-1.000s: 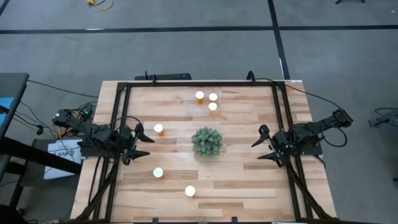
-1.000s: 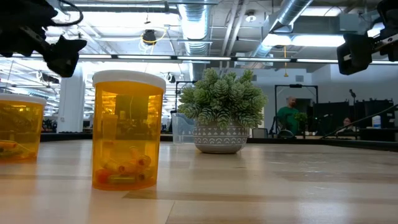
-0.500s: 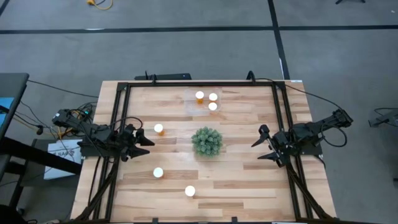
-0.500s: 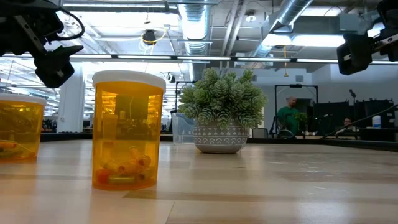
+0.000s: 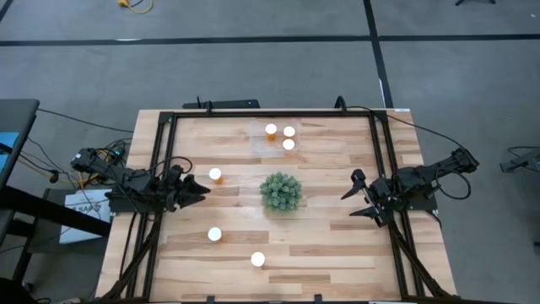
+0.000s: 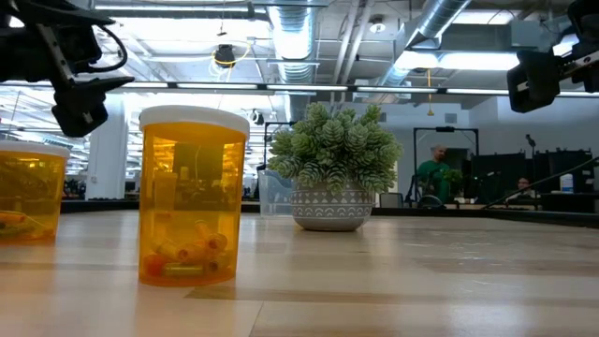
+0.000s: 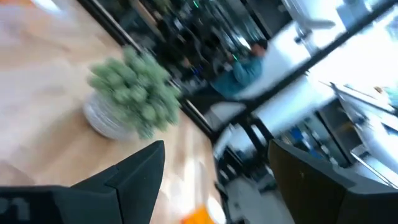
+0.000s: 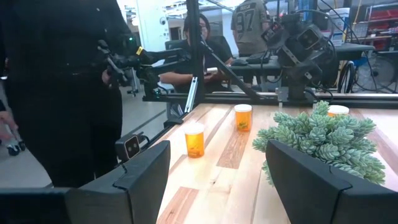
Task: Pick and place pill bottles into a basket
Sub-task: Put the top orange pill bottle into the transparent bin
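Pill bottles: six in all, three already in the basket, three loose on the wood.

Wooden table [image 5: 337, 253]: bounded by a black metal frame [image 5: 253, 113], presumably the rig's mounting for both arms.

Left gripper [image 5: 199, 191]: reaches in from the left edge, pointing toward the table's middle. Sits just beside the nearest loose bottle [image 5: 215, 175] without touching it. Jaws spread wide in the left wrist view and hold nothing. Looks lined up for an approach to that bottle, being the closest on its side.

Right gripper [image 5: 356, 196]: waits over the right side, well apart from every bottle. Jaws parted, empty. Probably parked there because nothing loose lies within its half.

Green plant [image 5: 281, 192]: stands in a pale patterned pot at the centre, between the two arms and between basket and loose bottles. Likely an obstacle to steer round on the carry.

Basket [image 5: 261, 145]: clear shallow tray at the far edge, just beyond the plant. Holds three upright bottles [image 5: 289, 132], clustered toward one side.

Remaining loose bottles: one at mid-left [image 5: 214, 234], one nearer the front edge [image 5: 258, 259]. Both upright, caps up, well apart from each other. Orange and translucent in the low view, with something small at the bottom.

Judged about half done; next pick calls for a descent round the near cap.
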`<action>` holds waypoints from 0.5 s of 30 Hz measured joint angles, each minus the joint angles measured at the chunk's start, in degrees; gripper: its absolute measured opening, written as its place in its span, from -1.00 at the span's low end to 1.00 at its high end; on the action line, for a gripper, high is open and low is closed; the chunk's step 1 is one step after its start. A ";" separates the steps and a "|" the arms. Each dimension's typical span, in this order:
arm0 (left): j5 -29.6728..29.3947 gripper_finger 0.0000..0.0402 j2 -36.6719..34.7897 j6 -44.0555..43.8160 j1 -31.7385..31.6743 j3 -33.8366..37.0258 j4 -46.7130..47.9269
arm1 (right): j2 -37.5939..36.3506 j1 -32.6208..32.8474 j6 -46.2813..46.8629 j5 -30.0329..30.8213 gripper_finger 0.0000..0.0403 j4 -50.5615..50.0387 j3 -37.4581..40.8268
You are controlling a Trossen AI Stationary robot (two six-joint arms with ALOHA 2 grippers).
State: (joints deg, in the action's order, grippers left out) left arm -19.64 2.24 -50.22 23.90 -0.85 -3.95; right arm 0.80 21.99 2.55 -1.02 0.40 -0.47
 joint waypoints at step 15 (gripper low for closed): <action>-21.77 0.38 -0.02 6.47 -0.02 -0.15 -0.76 | 0.00 0.01 0.01 -0.02 0.29 0.00 0.00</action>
State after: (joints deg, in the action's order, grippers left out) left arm -41.41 2.22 -43.75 23.88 -0.99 -4.71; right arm 0.80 22.00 2.57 -1.04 0.40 -0.47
